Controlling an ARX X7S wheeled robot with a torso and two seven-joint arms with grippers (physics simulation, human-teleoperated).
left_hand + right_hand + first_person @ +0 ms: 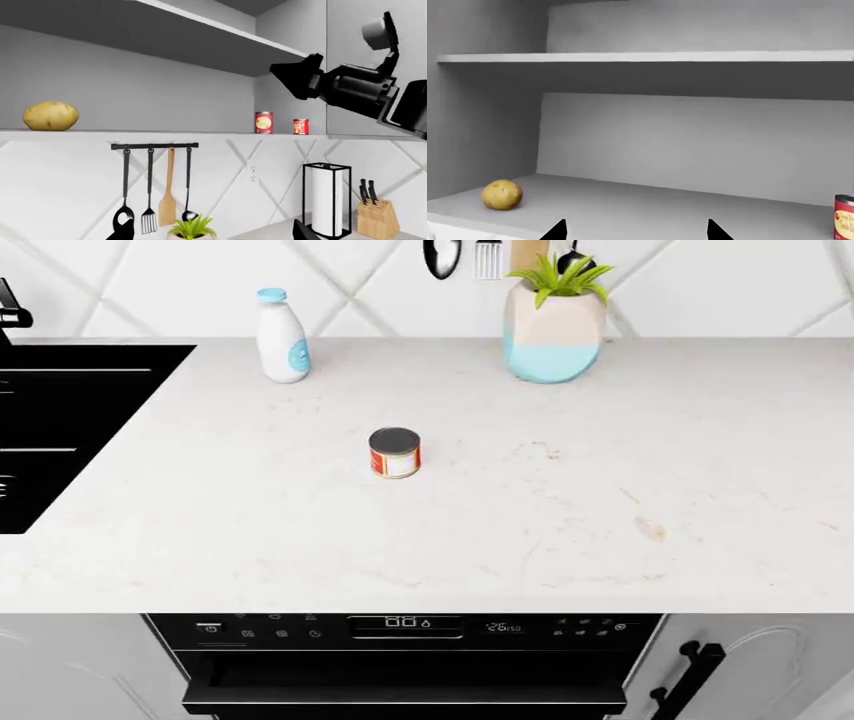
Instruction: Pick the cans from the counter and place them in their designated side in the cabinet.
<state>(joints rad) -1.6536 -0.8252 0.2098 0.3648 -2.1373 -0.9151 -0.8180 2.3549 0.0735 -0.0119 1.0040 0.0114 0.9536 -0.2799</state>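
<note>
A squat can (394,453) with a red-and-white label and grey top stands alone on the white marble counter (601,520). In the left wrist view a taller red can with a yellow label (264,122) and a smaller red-and-white can (301,126) stand at the right end of the cabinet shelf (167,133). The red can also shows at the edge of the right wrist view (844,217). My left gripper (213,232) is open and empty, facing the cabinet from below. My right gripper (637,231) is open and empty in front of the shelf. Neither gripper shows in the head view.
A potato (51,115) lies at the shelf's left end, also in the right wrist view (502,194). My right arm (353,87) hangs before the cabinet's right side. On the counter stand a white bottle (282,336) and a plant pot (554,325); a sink (67,430) is at left.
</note>
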